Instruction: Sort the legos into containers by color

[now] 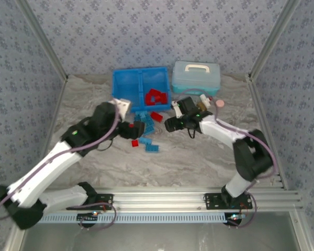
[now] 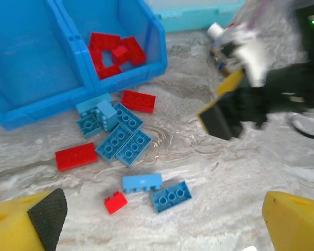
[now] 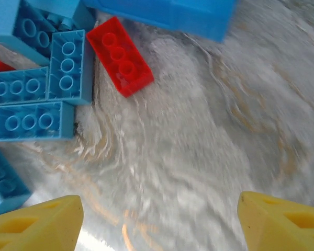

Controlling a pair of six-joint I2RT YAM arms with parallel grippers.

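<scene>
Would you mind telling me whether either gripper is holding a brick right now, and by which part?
Nothing is held. The left gripper and the right gripper both stand open and empty.

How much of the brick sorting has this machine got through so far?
Partly done. Several red bricks already lie in the right compartment of the blue tray; the left compartment looks empty. Nothing is in hand: the left pincer and right pincer are both open. Left to do: the light blue bricks and a few loose red bricks on the table.
</scene>
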